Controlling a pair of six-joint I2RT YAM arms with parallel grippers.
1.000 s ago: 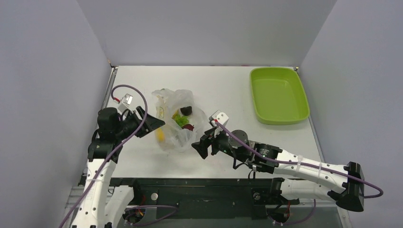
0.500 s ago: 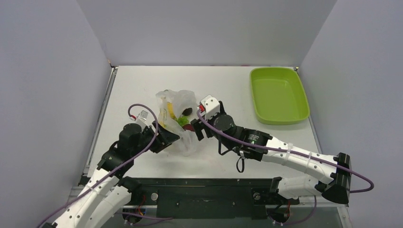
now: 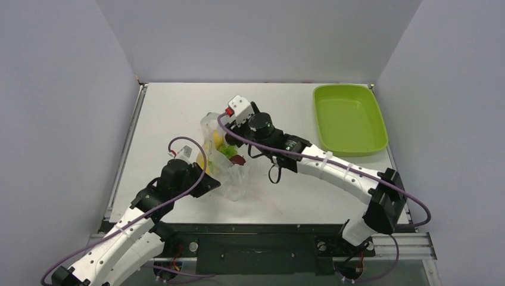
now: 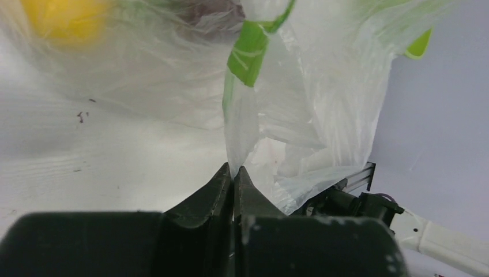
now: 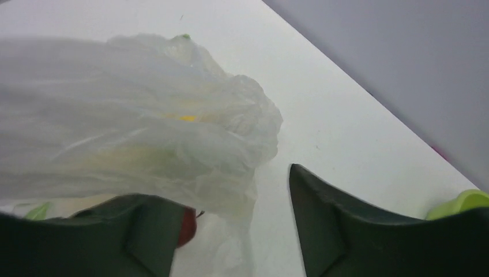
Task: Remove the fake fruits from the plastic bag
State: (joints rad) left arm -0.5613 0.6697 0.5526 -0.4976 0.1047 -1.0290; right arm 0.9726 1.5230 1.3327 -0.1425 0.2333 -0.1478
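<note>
In the middle of the top view the plastic bag (image 3: 231,174) sits bunched on the worktop (image 3: 172,113), with the fake fruits (image 3: 228,152) inside. The left end effector (image 4: 233,173) is clenched on the bag's lower edge. The right end effector (image 5: 230,190) gapes, released, at its upper end.

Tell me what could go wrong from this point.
The left gripper pinches only a thin fold of the bag; pulling might let the film slip or tear. The right gripper hangs open against crumpled film, so closing may catch plastic rather than the fruits inside.
</note>
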